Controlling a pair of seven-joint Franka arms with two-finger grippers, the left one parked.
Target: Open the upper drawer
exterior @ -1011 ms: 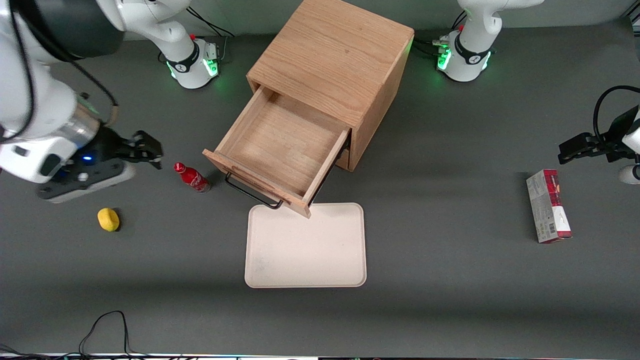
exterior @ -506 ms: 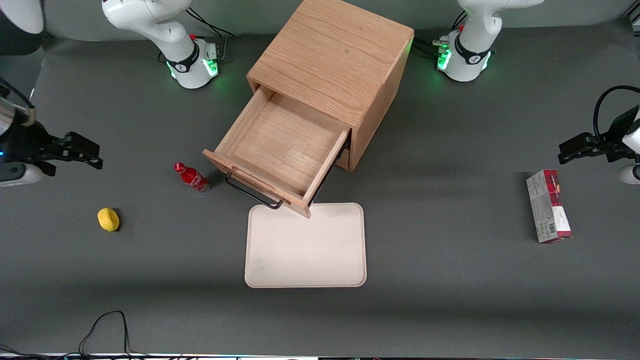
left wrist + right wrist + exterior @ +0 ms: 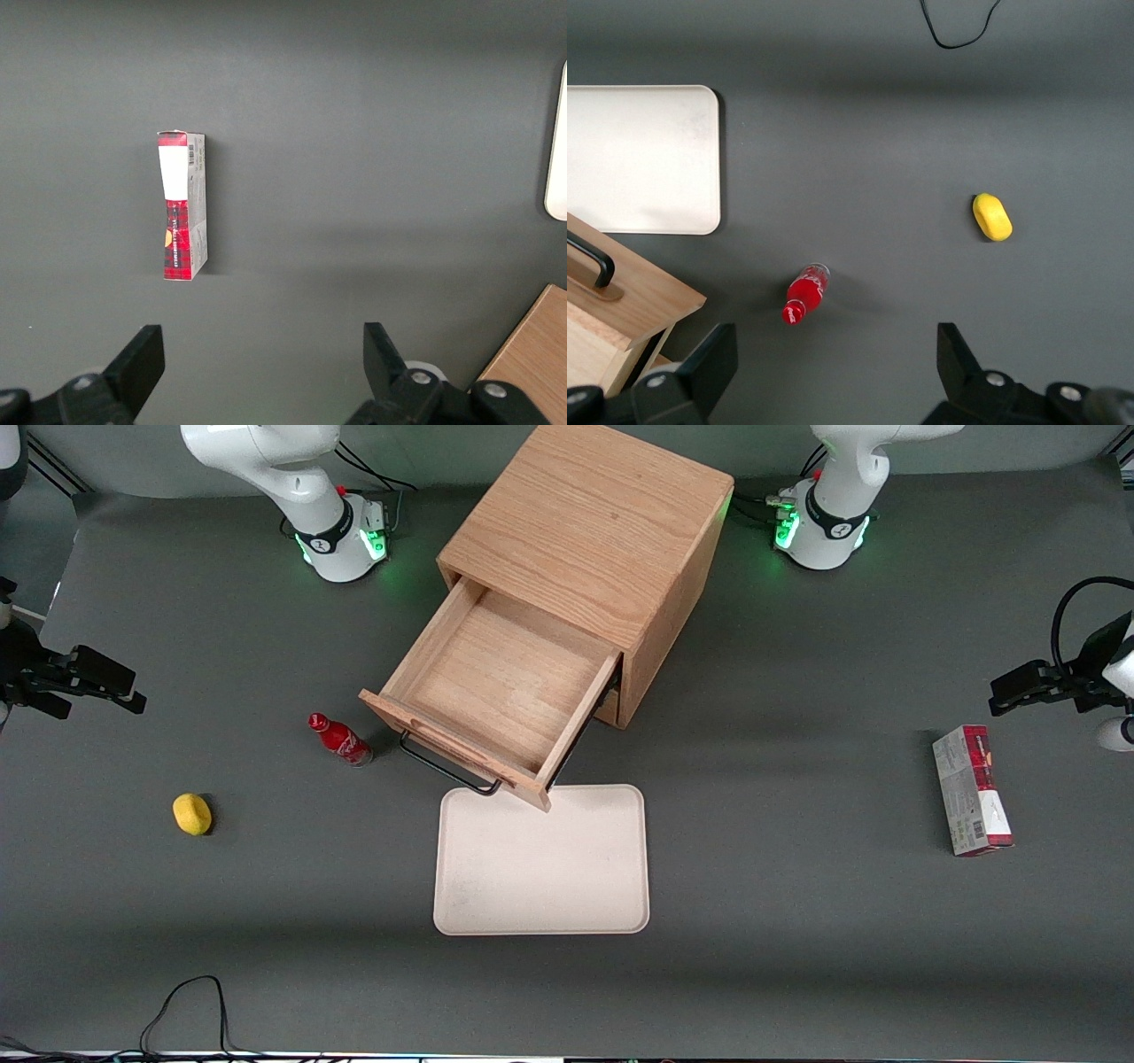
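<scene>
gripper [image 3: 89,682] is seen at the left edge of the front frame, fingers spread apart with nothing between them, well apart from the cabinet [image 3: 594,531]. the oak cabinet is placed at upper centre; its upper drawer [image 3: 496,686] is pulled out, black bar handle [image 3: 447,769] facing the front camera. a cream tray [image 3: 542,861] lies just below. a red-and-grey carton [image 3: 971,790] is found at right, a red bottle [image 3: 339,740] beside the drawer, a yellow lemon-like object [image 3: 192,814] at lower left.

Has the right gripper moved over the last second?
Yes. The gripper has pulled away from the red bottle toward the working arm's end of the table, open and empty. The upper drawer stands pulled out.
</scene>
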